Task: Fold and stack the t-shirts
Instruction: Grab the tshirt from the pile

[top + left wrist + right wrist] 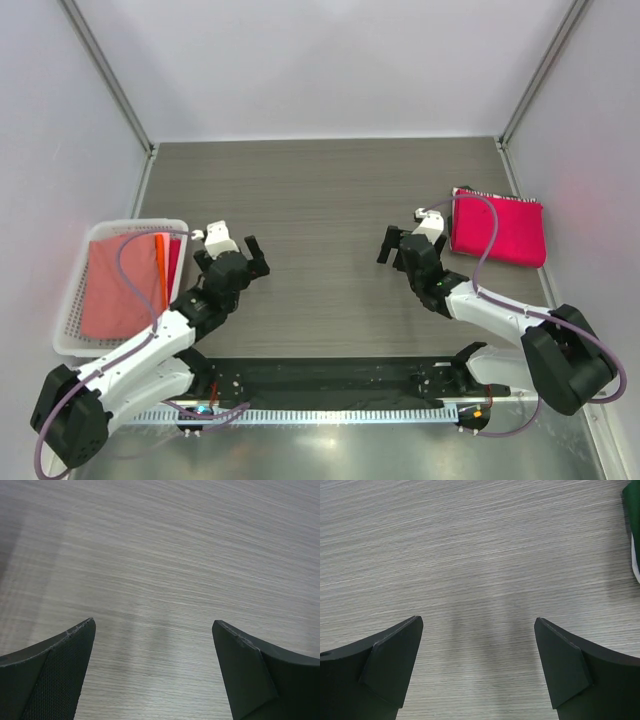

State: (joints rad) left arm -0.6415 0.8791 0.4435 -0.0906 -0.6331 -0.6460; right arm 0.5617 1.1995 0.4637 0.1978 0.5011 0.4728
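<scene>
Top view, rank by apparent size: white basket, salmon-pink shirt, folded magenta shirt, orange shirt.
Largest to smallest:
1. white basket
2. salmon-pink shirt and magenta shirt: too alike to rank; a cable crosses the magenta one.
3. orange shirt: only a narrow strip shows beside the salmon-pink one, the rest hidden.

Desk point(320, 190): grey wood-grain laminate, matte, evenly lit, with only soft shadows. It is enclosed on three sides by plain white panels, the back wall point(330, 60), left wall point(50, 150) and right wall point(600, 120), joined at the rear corners by slanting metal posts point(108, 75). A black strip point(330, 378) and a white slotted rail point(330, 413) run along the near edge.
</scene>
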